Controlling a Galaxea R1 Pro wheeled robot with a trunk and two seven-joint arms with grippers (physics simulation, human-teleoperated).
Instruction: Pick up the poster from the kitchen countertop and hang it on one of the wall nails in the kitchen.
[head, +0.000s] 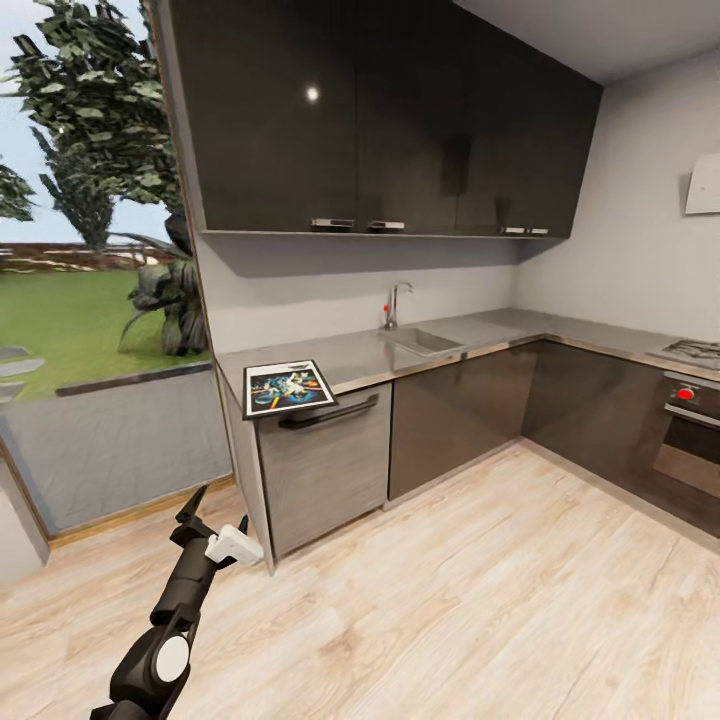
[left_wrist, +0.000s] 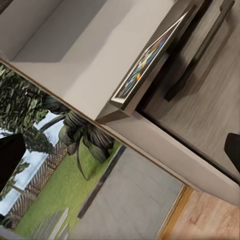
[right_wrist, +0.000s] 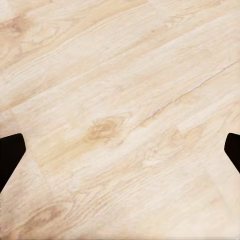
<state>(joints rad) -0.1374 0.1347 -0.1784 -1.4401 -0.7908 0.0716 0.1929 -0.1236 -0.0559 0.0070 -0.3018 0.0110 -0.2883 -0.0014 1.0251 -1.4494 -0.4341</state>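
Left gripper (head: 215, 520) raised low over the wood floor (head: 480, 600), fingers spread, holding nothing. Right gripper (right_wrist: 120, 150): dark tips wide apart over floorboards, empty. Poster (head: 288, 387) lies flat at the left end of the kitchen countertop (head: 480, 338), long axis along the front edge. Left wrist view gives its thin edge-on profile (left_wrist: 145, 60); head view gives the artwork.

Open wood floor (head: 480, 600) lies between me and the kitchen countertop (head: 470, 340). My left gripper (head: 200, 515) hangs low, below the counter's end corner, where the poster (head: 288, 387) lies flat. Clear air separates the worktop from the wall cabinets (head: 380, 120); the tap (head: 397, 303) stands well along from the poster.
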